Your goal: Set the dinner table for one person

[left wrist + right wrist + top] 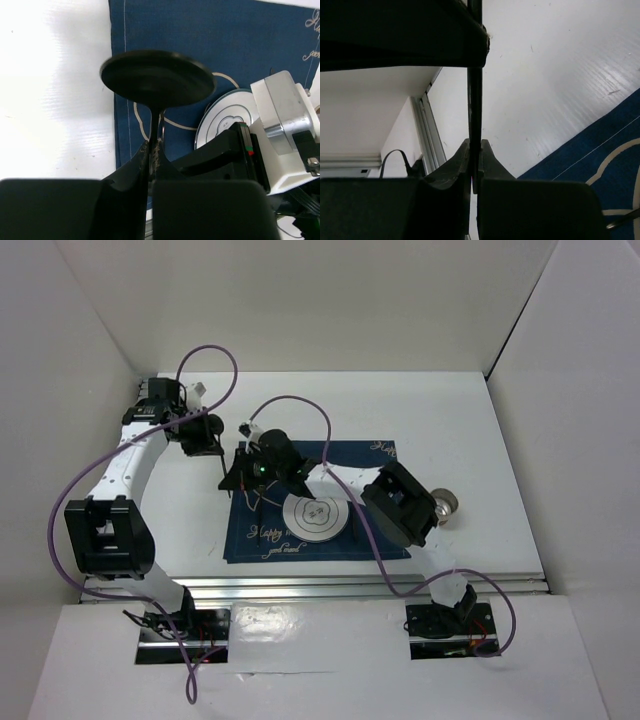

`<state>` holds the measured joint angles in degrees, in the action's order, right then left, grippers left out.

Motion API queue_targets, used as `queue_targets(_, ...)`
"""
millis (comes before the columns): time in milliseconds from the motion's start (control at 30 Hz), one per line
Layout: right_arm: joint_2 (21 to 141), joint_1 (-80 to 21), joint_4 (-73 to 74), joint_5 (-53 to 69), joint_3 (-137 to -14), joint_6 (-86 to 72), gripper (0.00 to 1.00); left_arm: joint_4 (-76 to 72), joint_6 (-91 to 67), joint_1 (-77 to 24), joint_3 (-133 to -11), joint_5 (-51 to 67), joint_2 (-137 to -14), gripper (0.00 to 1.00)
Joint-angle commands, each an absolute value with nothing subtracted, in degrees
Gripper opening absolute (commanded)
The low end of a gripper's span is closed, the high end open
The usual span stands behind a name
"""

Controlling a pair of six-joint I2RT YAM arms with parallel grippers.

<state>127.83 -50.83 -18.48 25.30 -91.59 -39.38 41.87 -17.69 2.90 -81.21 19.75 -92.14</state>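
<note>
This is a robot laboratory, not a home. Plain white walls (300, 300) close in the white bench (470, 430) at 9, 12 and 3 o'clock. At 6 o'clock an aluminium rail (330, 585) runs, near two bolted arms, left (120, 470) and right (400, 505), with purple cables (50, 530).

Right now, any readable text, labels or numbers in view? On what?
"Happy": pale script on the navy placemat, near edge; the rest of that script is too small to read.
Script at its far right corner: too blurred to read.
Nothing else is readable.
</note>
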Motion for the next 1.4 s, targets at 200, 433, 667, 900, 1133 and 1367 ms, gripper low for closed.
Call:
queue_targets(200,109.97,-45.46,-20.41,27.15,-80.00,-44.38,0.00,48.16,-8.88,2.55,-88.50,20.31,-93.60,0.29)
queue_targets(433,90.03,-33.16,-1.79,39.02,-60.18,-41.75,0.00,50.10,-7.03,4.65,-88.60,16.27,-92.29,0.39)
queue_targets(667,66.56,-22.86,5.61,33.06,-37.56,-44.30,0.00,49.30,-6.50,6.33,-85.87,15.73,-92.81,0.39)
queue_targets(900,58.35,-11.17,7.21,35.76,-26.91,-46.49,0.00,49.31,-6.50,6.86,-86.40,17.05,-93.33,0.39)
queue_targets(1133,69.68,-8.35,1.68,40.42,-27.86,-43.78,0.00,49.31,-6.50,6.86,-85.25,17.05,-92.81,0.39)
queue_targets(1367,75.32,-8.35,2.72,37.36,-31.38,-46.22,0.00,49.31,-6.50,6.86,-85.87,16.52,-92.81,0.38)
